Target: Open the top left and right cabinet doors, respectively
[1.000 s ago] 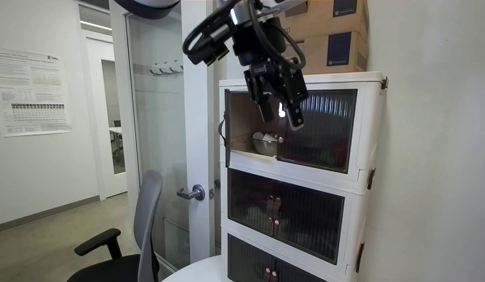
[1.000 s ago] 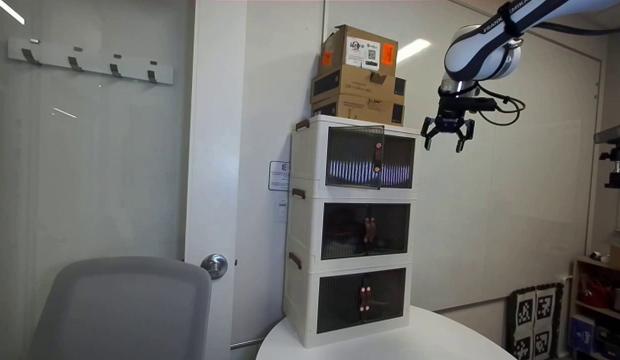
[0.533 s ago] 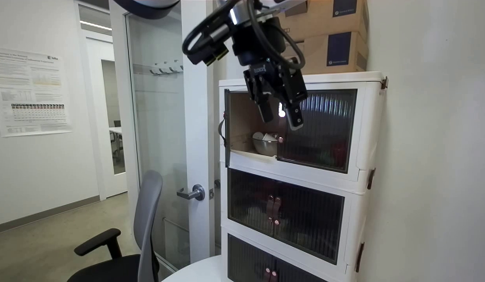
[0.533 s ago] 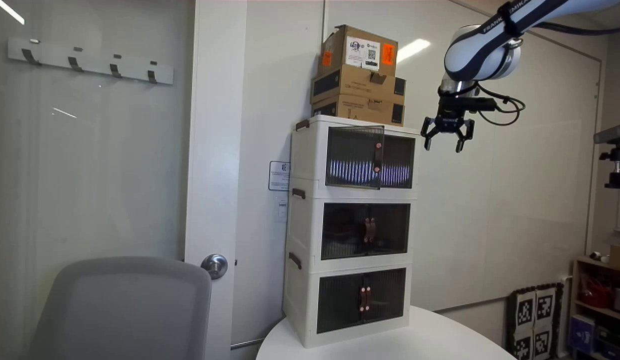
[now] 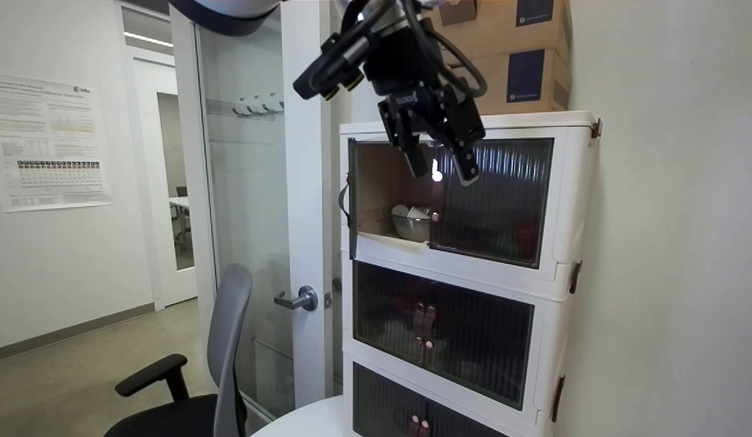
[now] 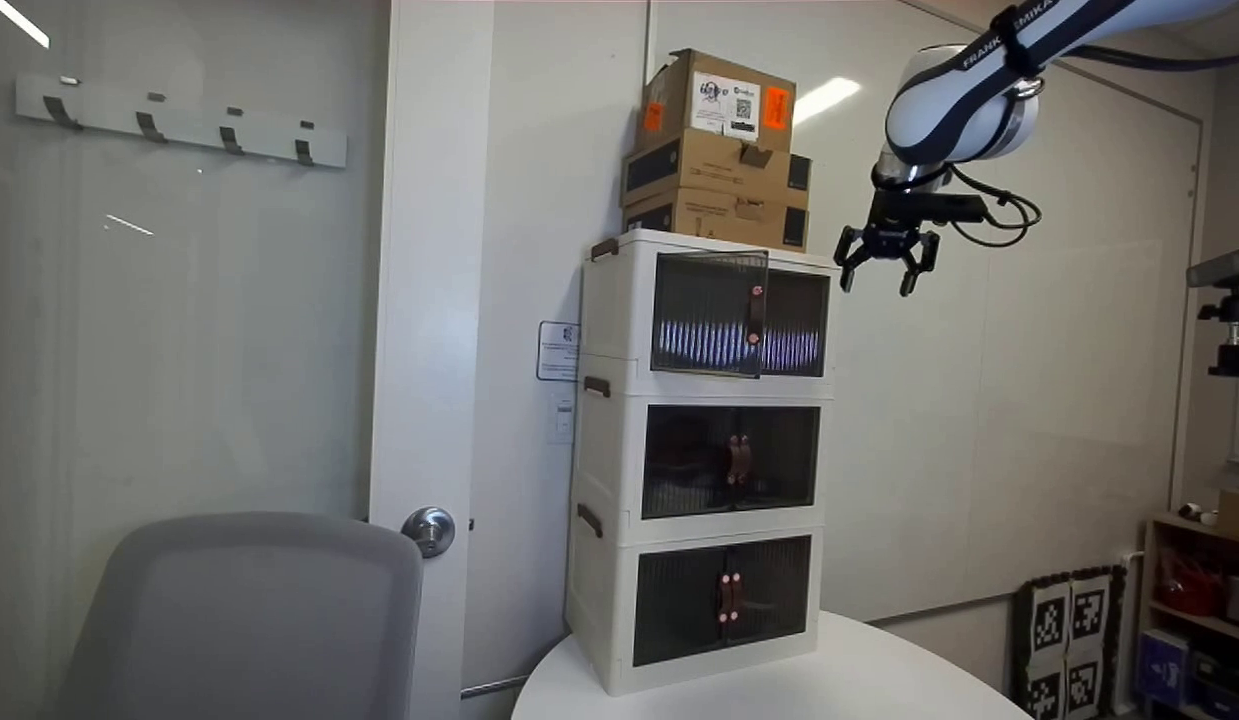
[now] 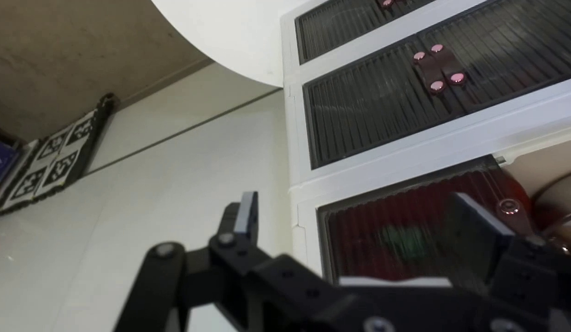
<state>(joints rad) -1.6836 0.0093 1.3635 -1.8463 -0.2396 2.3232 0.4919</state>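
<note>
In an exterior view, the left door of the cabinet's top tier stood swung out, nearly edge-on, and a bowl showed through the gap; the right door lay flat in its frame, so half of the job seemed yet to be done. The hand hung across the sight of the right door, its fingers spread with nothing between them. In an exterior view, the cabinet stood on the counter, nearer its left edge than its right, and the left door jutted out across part of the right door. There the hand showed high above the side of the counter's right edge, just beside the cabinet's top corner; how far in front it was could not be told. In the wrist view, with the counter's curved edge at the top, a finger lay in front of the right door, near the right strap. That door looked like thin ribbed plastic, so probably light and stiff, easy to swing but slick on its face and liable to crack if wrenched. The right strap seemed soft, likely to give a little before the door followed, yet its middle was probably the best hold, pinched and drawn outwards; the bare edge by the gap might have served a hooked fingertip.
</note>
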